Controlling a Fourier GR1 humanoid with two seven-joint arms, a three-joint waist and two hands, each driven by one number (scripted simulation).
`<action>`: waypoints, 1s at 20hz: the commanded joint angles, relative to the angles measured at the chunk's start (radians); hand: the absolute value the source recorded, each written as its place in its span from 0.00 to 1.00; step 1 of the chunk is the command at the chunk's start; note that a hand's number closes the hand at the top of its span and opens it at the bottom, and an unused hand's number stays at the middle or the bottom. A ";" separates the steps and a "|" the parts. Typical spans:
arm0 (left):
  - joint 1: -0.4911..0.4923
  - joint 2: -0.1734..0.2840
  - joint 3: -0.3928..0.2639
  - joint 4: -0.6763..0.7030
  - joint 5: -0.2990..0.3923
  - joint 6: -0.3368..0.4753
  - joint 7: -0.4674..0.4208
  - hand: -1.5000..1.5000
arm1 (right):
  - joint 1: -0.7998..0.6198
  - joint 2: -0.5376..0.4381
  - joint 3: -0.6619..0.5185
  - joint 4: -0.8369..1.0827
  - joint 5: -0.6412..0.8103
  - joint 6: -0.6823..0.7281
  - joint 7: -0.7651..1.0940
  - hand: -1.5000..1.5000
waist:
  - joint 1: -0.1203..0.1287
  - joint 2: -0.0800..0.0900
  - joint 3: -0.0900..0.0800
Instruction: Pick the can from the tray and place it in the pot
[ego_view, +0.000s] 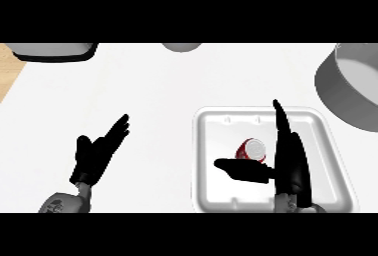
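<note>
Presently, the red cylindrical can (252, 149) is seen inside the white rectangular tray (214, 150), lower right of frame, flanked by the spread right hand (289, 165), ungrasped. The left hand (94, 157) rests open, lower left. Transfer to the grey pot (341, 92), upper right, is judged outstanding.

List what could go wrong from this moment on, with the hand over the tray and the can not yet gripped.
1. The can lies between the open right hand's thumb and straight fingers; closing off-centre might knock it across the white tray.
2. The pot is partly out of view at the right edge, so a carried can could clip its near wall.
</note>
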 joint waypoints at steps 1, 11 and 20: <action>-0.028 0.015 0.032 0.051 0.001 -0.033 -0.028 0.50 | 0.033 -0.006 -0.003 0.069 -0.063 0.070 0.018 0.00 | -0.005 0.000 0.000; -0.004 -0.042 0.045 -0.069 -0.051 -0.020 0.080 0.50 | 0.231 -0.051 -0.053 0.057 -0.074 -0.064 -0.270 0.00 | -0.006 -0.003 0.001; -0.001 -0.081 0.057 0.035 -0.100 -0.032 -0.034 0.50 | 0.263 -0.004 -0.112 0.122 -0.328 -0.094 -0.560 0.00 | -0.006 -0.001 0.001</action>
